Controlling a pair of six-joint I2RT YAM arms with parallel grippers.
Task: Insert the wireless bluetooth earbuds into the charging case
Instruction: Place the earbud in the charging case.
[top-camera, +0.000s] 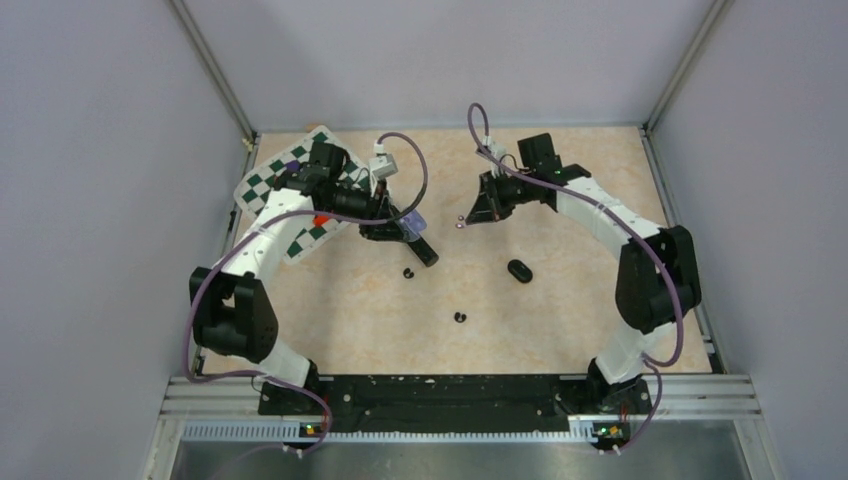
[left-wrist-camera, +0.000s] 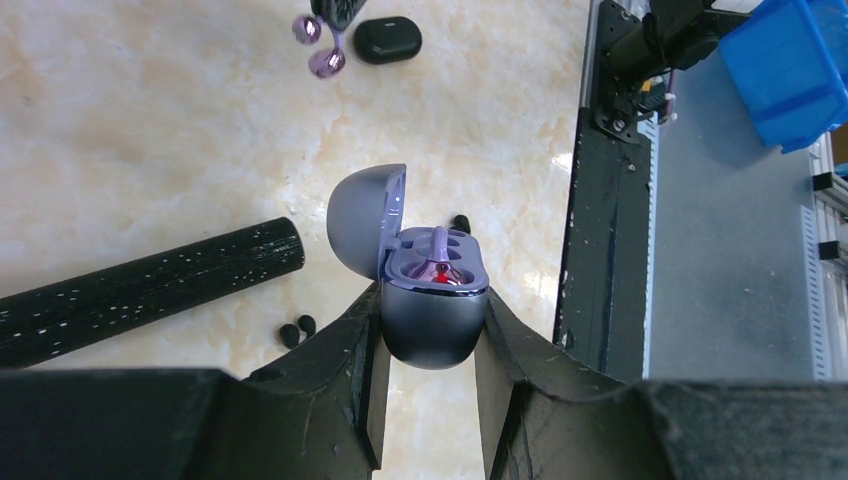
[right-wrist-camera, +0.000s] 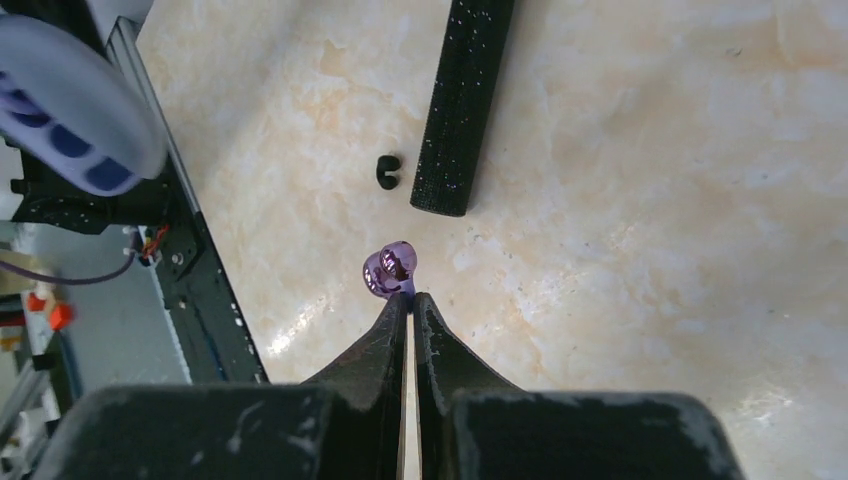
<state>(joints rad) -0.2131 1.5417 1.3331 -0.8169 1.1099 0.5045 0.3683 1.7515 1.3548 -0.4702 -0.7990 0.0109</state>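
Earbud (right-wrist-camera: 390, 270), glossy purple bean, pinched by R end effector (right-wrist-camera: 410, 300).

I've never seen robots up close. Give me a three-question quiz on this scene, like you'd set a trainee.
1. True or false: the purple case held in the left claw has its lid shut.
2. What does the right claw pinch? A) nothing B) a purple earbud C) a screw
3. Fill in: the loose black case is ___ (open/shut).
Key: 1 false; 2 B; 3 shut.
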